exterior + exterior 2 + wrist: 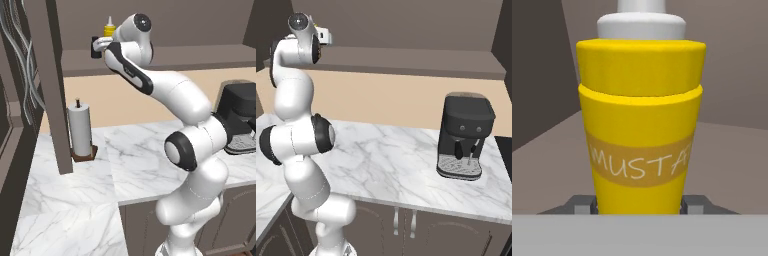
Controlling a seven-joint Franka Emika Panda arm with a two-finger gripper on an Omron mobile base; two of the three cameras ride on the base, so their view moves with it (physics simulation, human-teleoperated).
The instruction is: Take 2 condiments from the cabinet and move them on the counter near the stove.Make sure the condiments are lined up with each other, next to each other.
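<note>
The tall yellow squeeze bottle (pixel 639 125), labelled mustard and topped with a white nozzle, stands upright on the cabinet shelf (pixel 175 59). My gripper (pixel 639 202) is shut on its lower body, a dark fingertip (pixel 582 204) pressed against each side. From the left base view the hand (pixel 103 45) reaches into the cabinet, and the bottle's yellow shoulder and nozzle (pixel 109 27) rise above it. A short black bottle (pixel 95 47) stands just left of the hand on the same shelf. The hand (pixel 323 35) sits at the shelf's left end in the right base view.
The cabinet's tall side panel (pixel 50 85) drops to the marble counter (pixel 145 160) just left of the arm. A white paper-towel roll (pixel 80 131) on a brown stand is beside it. A black coffee machine (pixel 463 137) stands at the counter's right.
</note>
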